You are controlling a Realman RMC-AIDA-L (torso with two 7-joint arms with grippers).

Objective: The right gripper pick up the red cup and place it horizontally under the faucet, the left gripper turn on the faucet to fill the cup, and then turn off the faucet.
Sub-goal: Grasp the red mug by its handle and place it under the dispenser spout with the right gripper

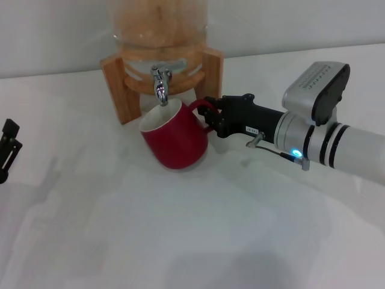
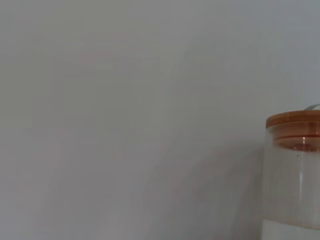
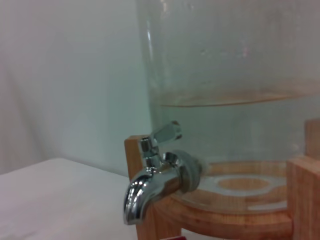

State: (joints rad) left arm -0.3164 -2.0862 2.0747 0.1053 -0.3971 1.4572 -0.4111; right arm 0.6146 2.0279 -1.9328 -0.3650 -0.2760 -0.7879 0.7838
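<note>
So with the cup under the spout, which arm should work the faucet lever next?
The left. The right gripper is shut on the red cup handle beneath the faucet, while the left gripper sits free at the table's left edge.

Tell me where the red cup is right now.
In the head view the red cup is held tilted under the faucet, in front of the wooden stand, with the right gripper at its handle.
</note>
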